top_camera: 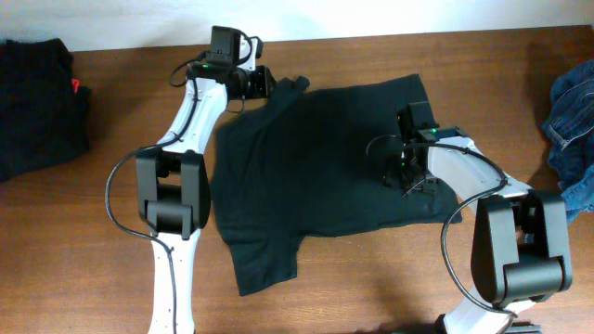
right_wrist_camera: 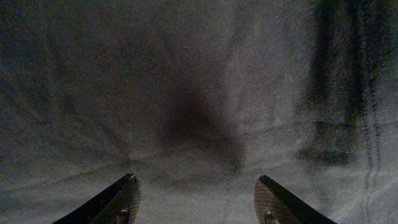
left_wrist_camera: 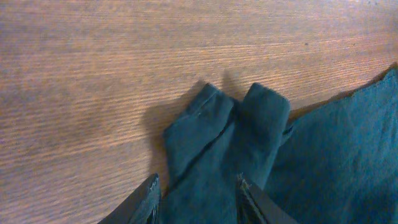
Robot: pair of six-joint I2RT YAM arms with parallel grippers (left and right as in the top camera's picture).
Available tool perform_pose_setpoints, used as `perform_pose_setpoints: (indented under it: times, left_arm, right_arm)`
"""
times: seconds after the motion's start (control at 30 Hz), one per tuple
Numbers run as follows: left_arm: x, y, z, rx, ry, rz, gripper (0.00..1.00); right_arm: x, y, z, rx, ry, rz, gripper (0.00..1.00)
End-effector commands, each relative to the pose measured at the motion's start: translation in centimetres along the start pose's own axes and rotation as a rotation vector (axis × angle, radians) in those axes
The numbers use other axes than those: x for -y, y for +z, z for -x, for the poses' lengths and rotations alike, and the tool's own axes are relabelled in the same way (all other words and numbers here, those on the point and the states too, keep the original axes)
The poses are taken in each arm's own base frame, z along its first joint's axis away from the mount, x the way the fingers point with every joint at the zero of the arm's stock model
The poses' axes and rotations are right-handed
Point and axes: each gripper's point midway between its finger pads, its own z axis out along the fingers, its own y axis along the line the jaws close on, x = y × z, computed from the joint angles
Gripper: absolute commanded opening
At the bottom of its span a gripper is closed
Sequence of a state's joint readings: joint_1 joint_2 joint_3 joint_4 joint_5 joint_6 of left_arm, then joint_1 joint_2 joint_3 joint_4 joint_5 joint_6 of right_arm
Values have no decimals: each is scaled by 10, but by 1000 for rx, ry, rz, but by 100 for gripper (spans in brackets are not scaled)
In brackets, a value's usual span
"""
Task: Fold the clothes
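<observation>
Two left fingers [left_wrist_camera: 146, 202] stand apart above a bunched sleeve [left_wrist_camera: 217, 143] of the black shirt [top_camera: 316, 167] near the far edge of the bench [top_camera: 371, 297]. Right fingers [right_wrist_camera: 118, 200] stand well apart, holding nothing, close above the shirt's right side. Shirt lies spread mid-bench. Dark clothes [top_camera: 37, 102] sit at the far left corner, denim [top_camera: 574, 121] at the right edge.

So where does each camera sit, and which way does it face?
Overhead: above the table, facing down on the T-shirt; the left arm and right arm show.
Left wrist: on the left arm, looking past its fingers at bunched T-shirt cloth and table.
Right wrist: close over the T-shirt, its fingers apart.
Shared: all three show the T-shirt.
</observation>
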State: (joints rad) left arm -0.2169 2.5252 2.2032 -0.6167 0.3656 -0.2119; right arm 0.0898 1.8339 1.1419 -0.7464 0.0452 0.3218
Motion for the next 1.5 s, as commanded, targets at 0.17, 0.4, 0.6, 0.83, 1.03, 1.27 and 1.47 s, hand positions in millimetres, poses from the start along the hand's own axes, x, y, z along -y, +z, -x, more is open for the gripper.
perform_pose_setpoints:
  times: [0.17, 0.4, 0.6, 0.83, 1.03, 1.27, 1.47]
  left_arm:
    - [-11, 24, 1, 38, 6, 27, 39]
    - [-30, 30, 0, 49, 2, 116, 39]
    - [-26, 33, -3, 43, 6, 111, 39]
    - [-29, 44, -13, 20, 3, 109, 38]
    - [-27, 57, -25, -9, -3, 63, 38]
    - [-12, 57, -19, 7, 8, -22, 14]
    - [-21, 52, -13, 19, -2, -14, 0]
  right_arm:
    - [1, 4, -3, -5, 0, -22, 64]
    - [1, 4, -3, -5, 0, -21, 64]
    - [1, 4, -3, -5, 0, -21, 64]
    - [1, 4, -3, -5, 0, -21, 64]
    - [1, 4, -3, -5, 0, -21, 64]
    - [1, 4, -2, -3, 0, -21, 64]
    - [1, 4, -2, 0, 0, -20, 64]
